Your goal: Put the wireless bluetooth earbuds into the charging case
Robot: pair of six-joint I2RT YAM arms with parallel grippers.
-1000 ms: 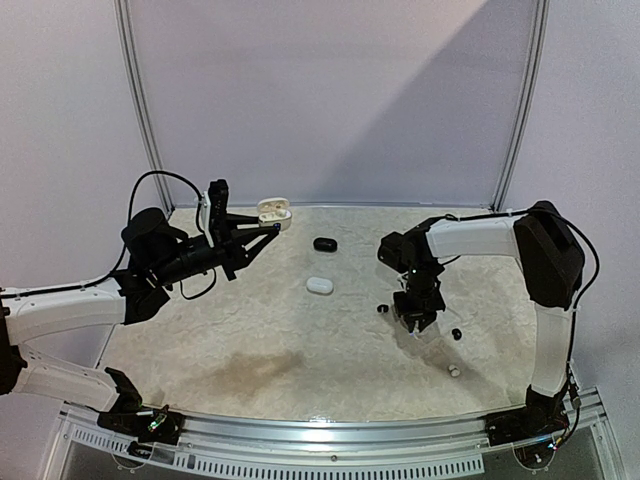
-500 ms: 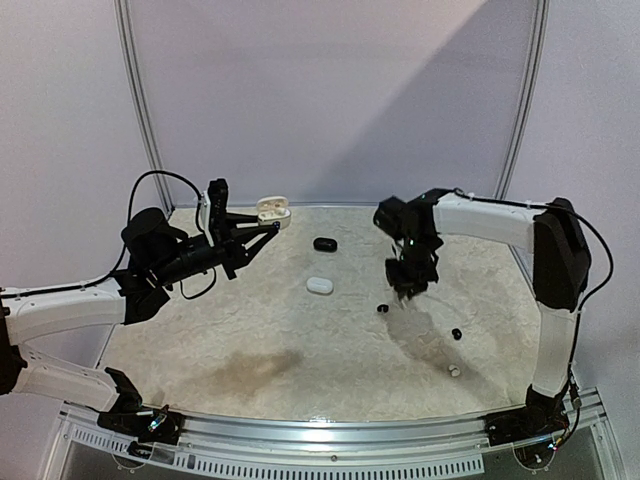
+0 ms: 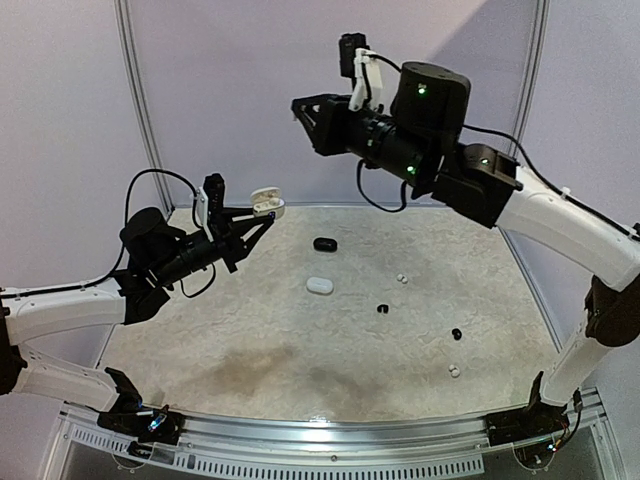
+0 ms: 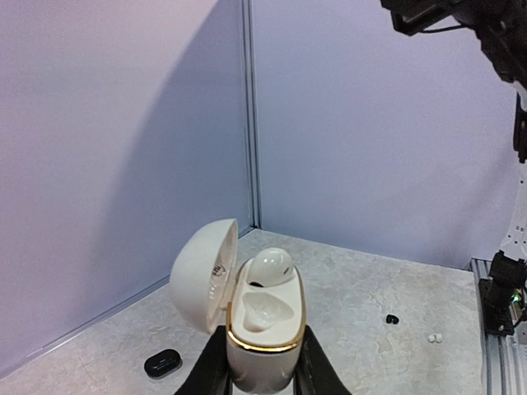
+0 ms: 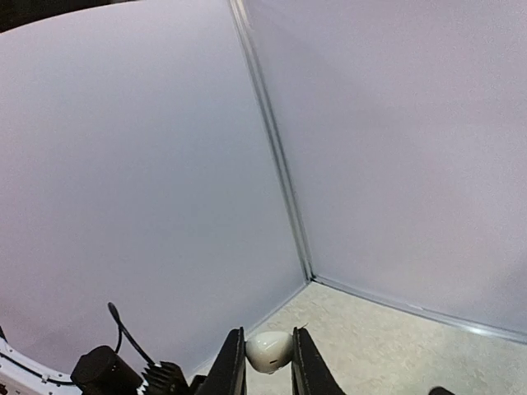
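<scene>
High above the table (image 3: 250, 330), the right gripper (image 5: 268, 339) pinches a white earbud (image 5: 270, 352). Lower down, the left gripper (image 4: 263, 366) clamps the open charging case (image 4: 260, 350), which has another bud (image 4: 270, 267) seated inside. Dark marks inside its lid (image 4: 216, 271) are too small to read.

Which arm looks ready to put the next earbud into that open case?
Right. The right hand pinches a white earbud, raised high; the left hand only holds the open case, one slot empty.
</scene>
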